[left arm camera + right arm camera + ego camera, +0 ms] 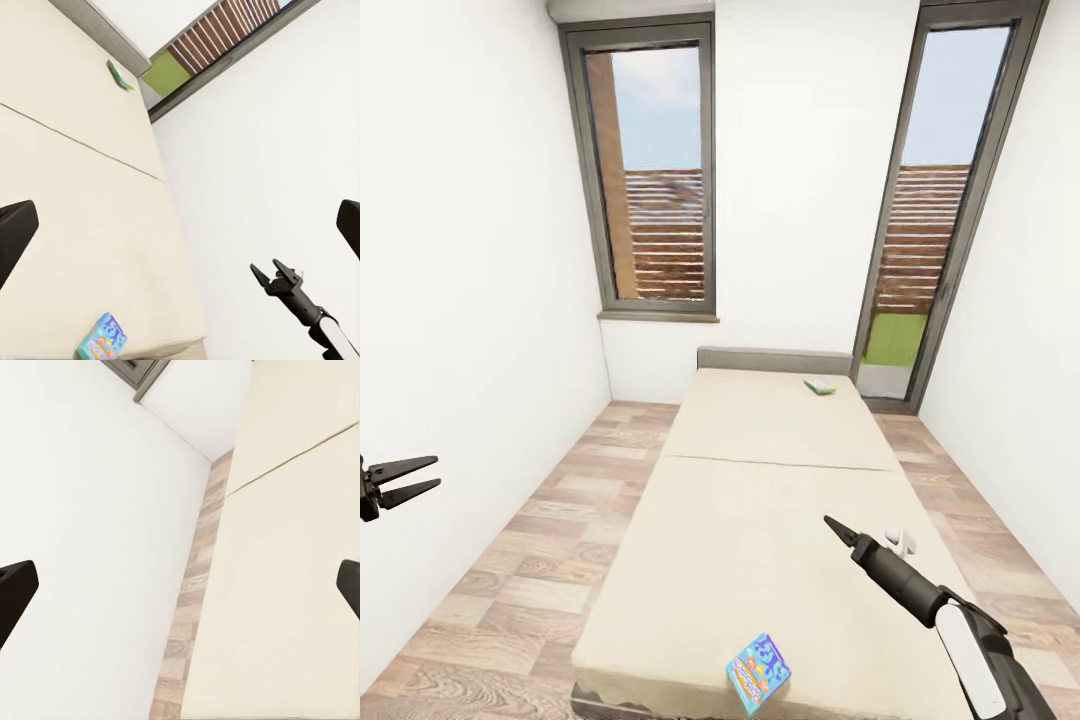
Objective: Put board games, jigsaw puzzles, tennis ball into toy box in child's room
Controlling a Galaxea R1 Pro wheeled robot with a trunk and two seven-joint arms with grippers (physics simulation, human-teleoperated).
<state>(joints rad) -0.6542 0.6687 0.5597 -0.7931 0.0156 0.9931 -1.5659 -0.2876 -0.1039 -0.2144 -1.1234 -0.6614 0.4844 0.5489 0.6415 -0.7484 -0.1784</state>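
A blue board game (759,673) lies tilted at the near end of the beige bed (750,540); it also appears in the left wrist view (100,338). A green board game (820,386) lies flat by the headboard, and the left wrist view catches it too (119,76). My left gripper (432,474) hangs open over the floor, left of the bed. My right gripper (836,528) hovers open above the bed's right half, well beyond the blue game; its spread fingers (262,275) are seen from the left wrist. The table and toy box are out of view.
White walls close in on both sides of the bed. A strip of wood floor (550,540) runs along its left side, and a narrower strip (970,500) along its right. Two tall windows (660,170) stand behind the headboard.
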